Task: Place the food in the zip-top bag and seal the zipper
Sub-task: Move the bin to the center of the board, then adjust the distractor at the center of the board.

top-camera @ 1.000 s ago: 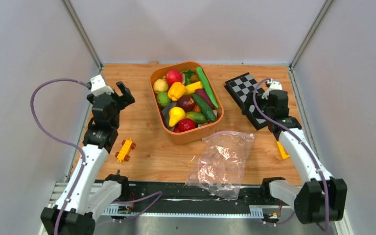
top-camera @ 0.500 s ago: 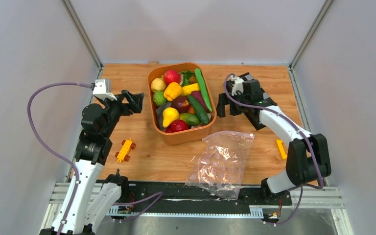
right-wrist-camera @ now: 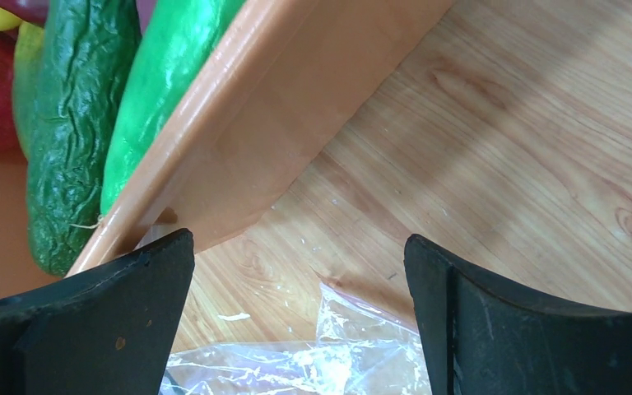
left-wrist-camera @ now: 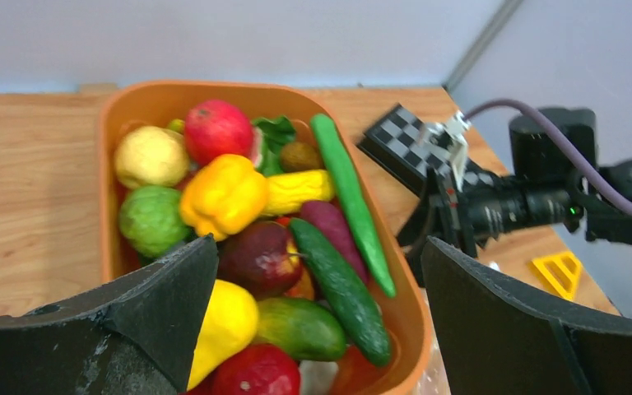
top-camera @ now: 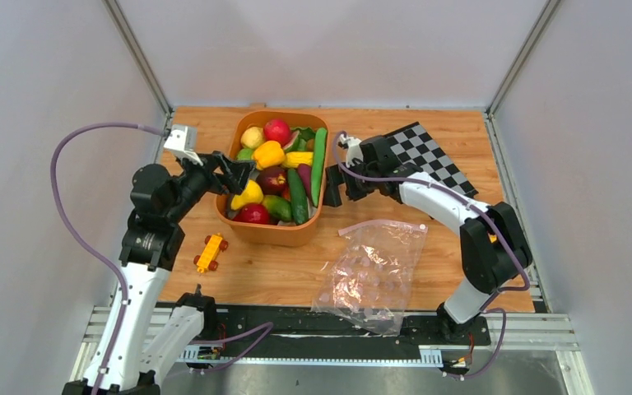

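The food, with a yellow pepper (top-camera: 268, 154), a long green cucumber (top-camera: 319, 160) and red and purple pieces, fills the orange tub (top-camera: 273, 239). In the left wrist view I see the pepper (left-wrist-camera: 224, 196), cucumber (left-wrist-camera: 352, 214) and a red apple (left-wrist-camera: 218, 130). My left gripper (top-camera: 235, 173) is open and empty over the tub's left side (left-wrist-camera: 317, 329). My right gripper (top-camera: 333, 186) is open and empty, close against the tub's right wall (right-wrist-camera: 296, 107). The clear zip-top bag (top-camera: 374, 267) lies flat and empty at the front, its zipper (top-camera: 383, 223) facing the tub. A bag corner (right-wrist-camera: 329, 358) shows between the right fingers.
A yellow toy car (top-camera: 211, 252) lies left of the tub's front. A black-and-white checkerboard (top-camera: 432, 156) lies at the back right. A small yellow piece (left-wrist-camera: 561, 271) sits near the right edge. Grey walls enclose the wooden table on three sides.
Both grippers have moved in to the tub, the right one swinging left from the checkerboard. The tub has slid left and turned. The bag has not moved.
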Controlling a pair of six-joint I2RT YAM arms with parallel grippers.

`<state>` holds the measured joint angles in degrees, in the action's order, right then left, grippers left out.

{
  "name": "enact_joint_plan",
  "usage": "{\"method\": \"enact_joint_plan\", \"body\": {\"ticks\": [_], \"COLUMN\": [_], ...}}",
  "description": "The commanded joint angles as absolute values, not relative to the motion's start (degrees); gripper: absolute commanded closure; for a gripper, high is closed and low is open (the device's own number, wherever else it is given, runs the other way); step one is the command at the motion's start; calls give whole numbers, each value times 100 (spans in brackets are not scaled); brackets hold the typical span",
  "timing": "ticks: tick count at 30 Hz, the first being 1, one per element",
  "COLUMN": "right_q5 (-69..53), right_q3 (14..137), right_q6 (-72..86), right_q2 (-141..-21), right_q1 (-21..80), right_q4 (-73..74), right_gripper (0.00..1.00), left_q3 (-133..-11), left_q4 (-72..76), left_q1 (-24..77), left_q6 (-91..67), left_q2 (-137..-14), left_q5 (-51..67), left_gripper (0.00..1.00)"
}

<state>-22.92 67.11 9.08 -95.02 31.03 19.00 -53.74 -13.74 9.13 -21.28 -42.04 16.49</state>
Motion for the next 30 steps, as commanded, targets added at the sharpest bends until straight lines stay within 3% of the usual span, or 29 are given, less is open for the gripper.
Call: {"method": "enact_joint_plan", "body": {"ticks": [1,10,13,19,26,30], "right_q5": [-2736,-2821,-2477,-1240,1673,2159], "right_q3": [7156,8545,8746,8041,5930,4740], "right_q6": [1306,2389,2413,2014,2698,2839], "right_q2": [-9477,-10912,-10854,-9722,-7514,-6263], "right_q1": [3294,3633,3577,3382,3262,3044], "right_q4": [1188,1027,1173,1732,2250,2121], "right_gripper": [1,3,4,3,0,0], "left_q3": [-5757,-5623,-5806,-5804,-5779,-5532], "left_q4": [-1751,-1872,-2295,-2481,-2559,-2048], "left_q1": [921,1106,1210,2065,4036,4658], "left_q6": [-1973,-1922,-1674,-1257,-974,-1136], "left_q2": [-4804,-4538,-4608,-4669,-5466,-5903], "left_q5": [2837,3330,3543,3318,1606,1271], "left_gripper": [0,0,0,0,0,0]}}
